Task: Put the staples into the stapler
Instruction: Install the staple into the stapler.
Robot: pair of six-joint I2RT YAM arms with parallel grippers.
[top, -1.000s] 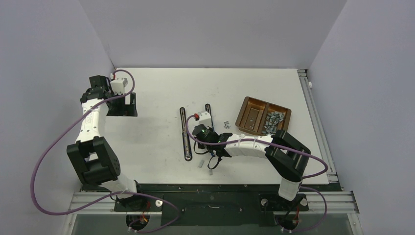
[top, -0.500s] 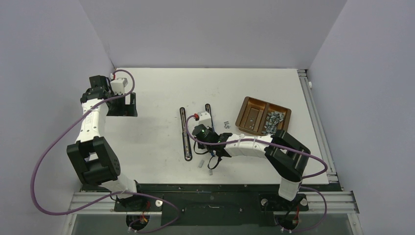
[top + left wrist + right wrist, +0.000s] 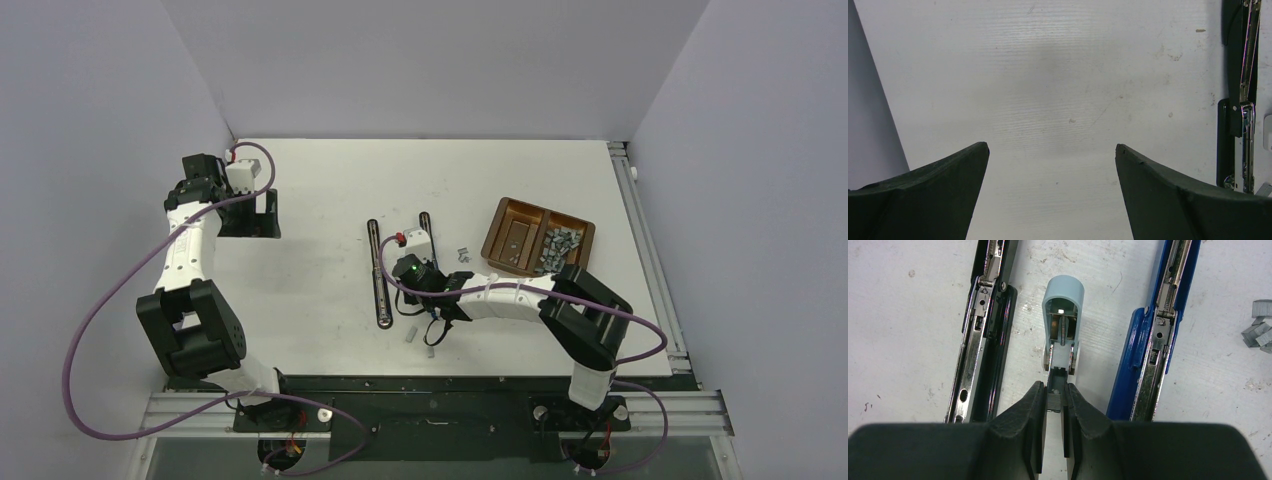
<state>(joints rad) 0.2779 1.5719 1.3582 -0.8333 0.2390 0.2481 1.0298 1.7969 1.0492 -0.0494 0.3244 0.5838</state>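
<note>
Not much happening movement-wise: over the last second nothing has shifted in the overhead view, and both arms sit exactly where they were. So my guess is the right hand (image 3: 1054,388) is paused mid-insertion rather than finished.

Its fingers are pinched almost together on a little grey staple strip (image 3: 1055,403), low centre of the right wrist view. That strip sits right at the near end of the small pale-blue stapler (image 3: 1063,310), touching it or as good as. I can't tell if it's actually in the channel yet.

The black stapler (image 3: 983,335) lies opened up on the left of that view and the blue stapler (image 3: 1153,340) on the right, neither being touched. There are loose staples (image 3: 1258,325) at the right edge, plus a pile in the right compartment of the brown tray (image 3: 493,232), right of centre overhead.

The left hand (image 3: 1050,146) is spread wide and holding nothing, over bare tabletop (image 3: 1073,75) in the overhead's upper left.
</note>
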